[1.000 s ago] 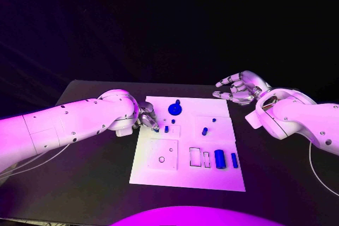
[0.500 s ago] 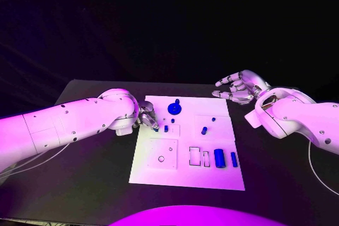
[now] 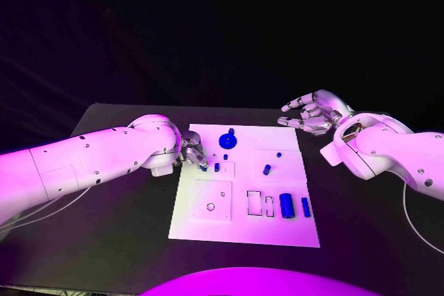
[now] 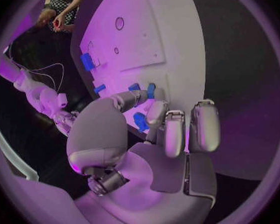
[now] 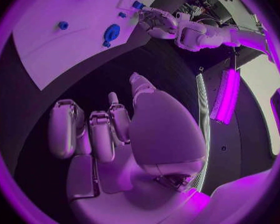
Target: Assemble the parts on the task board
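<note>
Judging by the white board [image 3: 278,232], which robot hand would you send in next? (first voice)

Your left robot hand [image 3: 192,153], without question. It sits right at the board's left edge, toward the far end, fingers curled down over the rim. From its wrist you can see a small blue piece [image 4: 140,121] caught between the thumb and a finger, so I read it as holding that piece rather than resting. (second voice)

And your right one? (first voice)

Your right robot hand [image 3: 313,116] hangs above the tabletop [image 3: 120,232] just past the board's far right corner, fingers apart and loosely bent, with nothing in them. It is well apart from every part on the board. (second voice)

So where does the held piece have to travel? (first voice)

Inward, I'd say: away from the left edge toward the board's middle. Two short blue pegs [image 3: 217,168] stand just inside that edge, right beside your fingertips, and a blue disc [image 3: 228,141] lies a little farther along, toward the board's far end. Which seat is meant, I cannot tell. (second voice)

Which way does the piece's long axis lie? (first voice)

Too small and too covered by the fingers for you to rely on. The board's own long axis runs away from the robot, and the blue cylinder [image 3: 287,207] near its close right corner lies along it. (second voice)
</note>
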Motion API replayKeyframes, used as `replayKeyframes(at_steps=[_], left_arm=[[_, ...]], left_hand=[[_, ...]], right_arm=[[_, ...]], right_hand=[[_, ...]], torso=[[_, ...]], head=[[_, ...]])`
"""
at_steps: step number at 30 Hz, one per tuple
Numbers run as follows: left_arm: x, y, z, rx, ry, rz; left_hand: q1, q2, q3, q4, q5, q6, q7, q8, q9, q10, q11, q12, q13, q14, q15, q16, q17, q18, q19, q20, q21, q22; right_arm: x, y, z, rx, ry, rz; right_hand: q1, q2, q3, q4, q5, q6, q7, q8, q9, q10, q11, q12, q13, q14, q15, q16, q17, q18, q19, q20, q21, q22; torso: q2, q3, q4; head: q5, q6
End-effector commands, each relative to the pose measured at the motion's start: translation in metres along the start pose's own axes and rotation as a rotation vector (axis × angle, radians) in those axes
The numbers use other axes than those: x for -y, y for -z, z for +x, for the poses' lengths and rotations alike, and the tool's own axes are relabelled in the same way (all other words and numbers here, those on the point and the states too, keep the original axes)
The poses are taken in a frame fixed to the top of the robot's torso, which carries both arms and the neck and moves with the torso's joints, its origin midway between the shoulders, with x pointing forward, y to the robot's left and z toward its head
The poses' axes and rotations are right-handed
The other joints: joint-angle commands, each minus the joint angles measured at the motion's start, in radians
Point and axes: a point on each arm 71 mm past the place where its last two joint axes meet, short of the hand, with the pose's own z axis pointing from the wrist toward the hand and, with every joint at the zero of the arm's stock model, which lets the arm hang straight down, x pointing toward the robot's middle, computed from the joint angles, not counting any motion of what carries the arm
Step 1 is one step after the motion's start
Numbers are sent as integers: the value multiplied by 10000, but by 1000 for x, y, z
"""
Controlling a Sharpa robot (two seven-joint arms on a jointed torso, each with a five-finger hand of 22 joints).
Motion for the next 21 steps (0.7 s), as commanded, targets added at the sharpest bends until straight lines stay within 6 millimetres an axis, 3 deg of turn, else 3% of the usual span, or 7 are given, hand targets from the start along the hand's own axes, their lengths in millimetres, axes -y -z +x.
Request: replayKeyframes(at_steps=[1,21], left_arm=[[4,-1,6,-354,-166,100],[1,-2,6,-372,-377,1]], left_hand=[[-93,1,602,-673,-38,372,-374,19,-30,113,-9,67,43,1057,-57,64,2634,-127,23,-78,9,19],[-465,-119,-26,-301,-140,558,-479,-39,-236,217,-86,153,246,1057,-118,64,2634,-136,54,-139,-6,37]], right_arm=[[-1,0,1,-133,77,-178],[-2,1,1,-114,72,-183]], right_hand=[[-89,38,-30,-23,46,7,2,75,-21,-60,1,-44,595,845,-49,-57,1743,170,-49,-18,-36,1135],[-94,39,-30,-20,48,6,3,75,-22,-63,1,-47,592,846,-49,-55,1751,170,-49,-18,-37,1135]], torso=[[-11,1,1],[-9,-6,4]], head=[[5,-16],[6,-53]])
